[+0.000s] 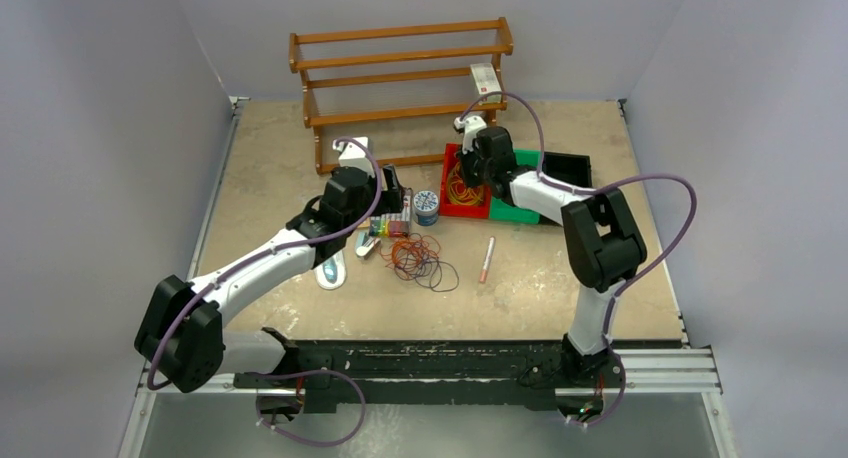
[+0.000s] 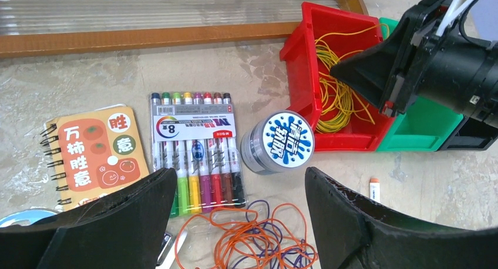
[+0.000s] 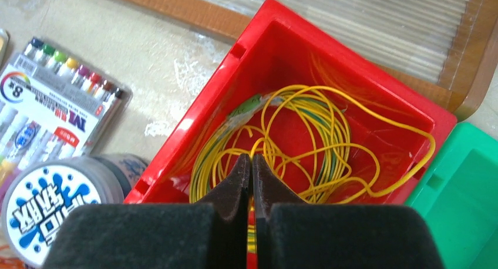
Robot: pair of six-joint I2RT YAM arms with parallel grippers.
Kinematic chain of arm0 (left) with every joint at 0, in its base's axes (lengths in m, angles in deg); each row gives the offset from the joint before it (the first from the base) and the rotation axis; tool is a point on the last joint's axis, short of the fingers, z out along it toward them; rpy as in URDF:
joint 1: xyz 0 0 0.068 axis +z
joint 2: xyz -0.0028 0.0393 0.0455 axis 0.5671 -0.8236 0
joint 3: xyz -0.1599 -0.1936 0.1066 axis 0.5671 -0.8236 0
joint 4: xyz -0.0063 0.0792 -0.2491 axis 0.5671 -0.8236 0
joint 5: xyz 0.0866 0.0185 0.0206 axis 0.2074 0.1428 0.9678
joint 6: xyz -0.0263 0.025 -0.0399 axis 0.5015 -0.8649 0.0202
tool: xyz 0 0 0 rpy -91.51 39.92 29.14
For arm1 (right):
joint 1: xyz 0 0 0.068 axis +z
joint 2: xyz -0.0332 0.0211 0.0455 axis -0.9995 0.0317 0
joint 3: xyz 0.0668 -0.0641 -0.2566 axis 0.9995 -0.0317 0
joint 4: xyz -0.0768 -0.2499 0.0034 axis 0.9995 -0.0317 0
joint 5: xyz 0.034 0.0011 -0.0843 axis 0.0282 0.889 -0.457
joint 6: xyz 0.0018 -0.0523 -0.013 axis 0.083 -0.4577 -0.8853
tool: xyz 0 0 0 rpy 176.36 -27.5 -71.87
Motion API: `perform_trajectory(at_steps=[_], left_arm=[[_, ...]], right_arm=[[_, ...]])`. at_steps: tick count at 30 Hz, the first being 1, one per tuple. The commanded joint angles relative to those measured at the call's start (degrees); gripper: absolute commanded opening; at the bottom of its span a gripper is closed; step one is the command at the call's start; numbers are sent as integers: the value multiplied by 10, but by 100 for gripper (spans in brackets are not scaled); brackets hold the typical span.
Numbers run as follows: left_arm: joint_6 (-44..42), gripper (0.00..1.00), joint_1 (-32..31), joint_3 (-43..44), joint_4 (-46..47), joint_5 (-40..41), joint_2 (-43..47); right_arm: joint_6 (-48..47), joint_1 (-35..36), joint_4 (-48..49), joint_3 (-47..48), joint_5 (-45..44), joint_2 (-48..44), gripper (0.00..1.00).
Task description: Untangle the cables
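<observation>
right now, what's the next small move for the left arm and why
Probably lower the left gripper onto the orange and purple tangle and close on a little of it. Its jaws stand wide open well above the marker pack, holding nothing. The yellow cables already lie apart in the red bin, where the right gripper sits with jaws shut.

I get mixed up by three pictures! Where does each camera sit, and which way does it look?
Top external: high behind the arms, looking down on the beige table; both whole arms show.
Left wrist: looking forward over orange and purple cable loops; open left gripper frames them.
Right wrist: looking down into the red plastic bin of yellow cable loops; shut right gripper shows.
Shared: both wrist views show the bin.
</observation>
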Motion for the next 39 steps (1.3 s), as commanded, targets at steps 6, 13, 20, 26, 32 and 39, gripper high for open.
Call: perform_trajectory(at_steps=[6, 13, 20, 26, 32, 39], left_arm=[[6, 80, 4, 6, 8, 4, 1], [7, 80, 4, 5, 7, 3, -5], [8, 80, 4, 5, 9, 0, -7], [9, 80, 4, 5, 9, 0, -5], [9, 80, 4, 5, 12, -2, -9], [10, 80, 4, 8, 12, -7, -12]], right_arm=[[33, -7, 38, 52, -10, 44, 0], [25, -7, 22, 61, -4, 55, 0], [17, -7, 7, 63, 7, 12, 13], [17, -7, -23, 66, -9, -48, 31], [19, -8, -50, 66, -29, -89, 48], [37, -25, -85, 85, -101, -87, 47]])
